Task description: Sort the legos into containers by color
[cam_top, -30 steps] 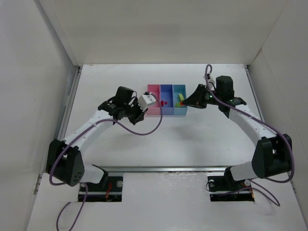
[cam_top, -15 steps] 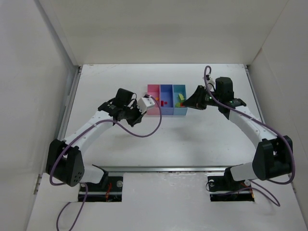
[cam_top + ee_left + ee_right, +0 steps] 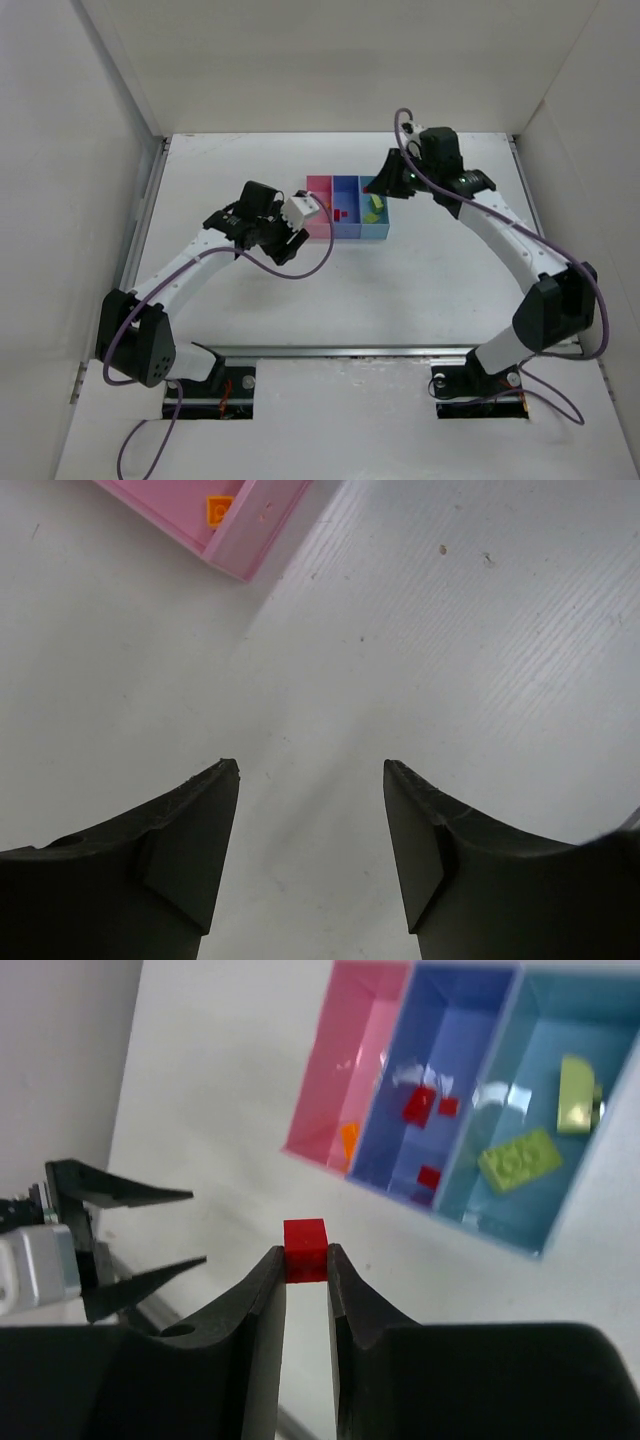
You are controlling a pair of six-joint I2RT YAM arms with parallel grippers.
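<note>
In the tray (image 3: 346,237), the pink bin (image 3: 360,1050) holds one orange brick (image 3: 349,1140). The blue bin (image 3: 470,1020) in the middle holds three red bricks (image 3: 419,1105), and the cyan bin (image 3: 545,1020) at the other end holds two yellow-green bricks (image 3: 519,1158). The right claw (image 3: 304,1255) is clenched on a further red brick (image 3: 305,1240), raised above the tray's cyan end. The left claw (image 3: 310,768) is released, jaws apart with nothing between them, over bare worktop (image 3: 450,660) just beside the tray's pink corner.
</note>
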